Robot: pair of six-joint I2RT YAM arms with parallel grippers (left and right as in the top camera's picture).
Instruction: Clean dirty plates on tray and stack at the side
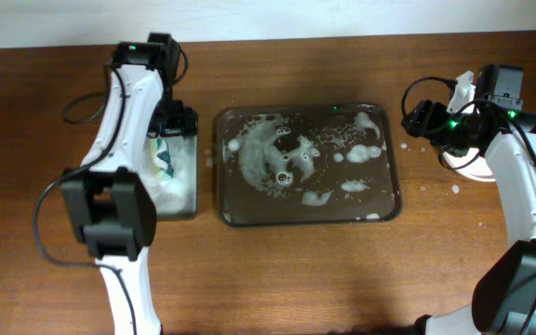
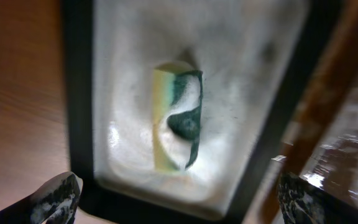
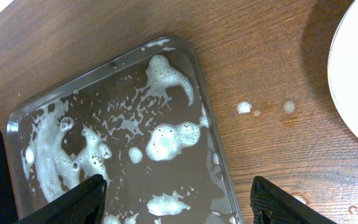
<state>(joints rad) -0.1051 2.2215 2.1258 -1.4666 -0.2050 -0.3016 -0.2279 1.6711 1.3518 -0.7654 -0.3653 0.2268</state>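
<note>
The foamy tray [image 1: 277, 207] sits mid-table, and the plates [image 1: 474, 165] lie on the table to its right, partly hidden under the right arm. The right gripper [image 3: 179, 202] hangs over the tray's right rim with jaws spread wide. The left gripper [image 2: 179, 202], jaws also spread, hovers above the sponge [image 2: 178, 118] in the black tray [image 2: 78, 93].

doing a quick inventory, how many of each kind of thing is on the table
trays: 2, the grey tray and the black tray
sponge: 1
plate: 1 in sight, any beneath it hidden
total: 4
</note>
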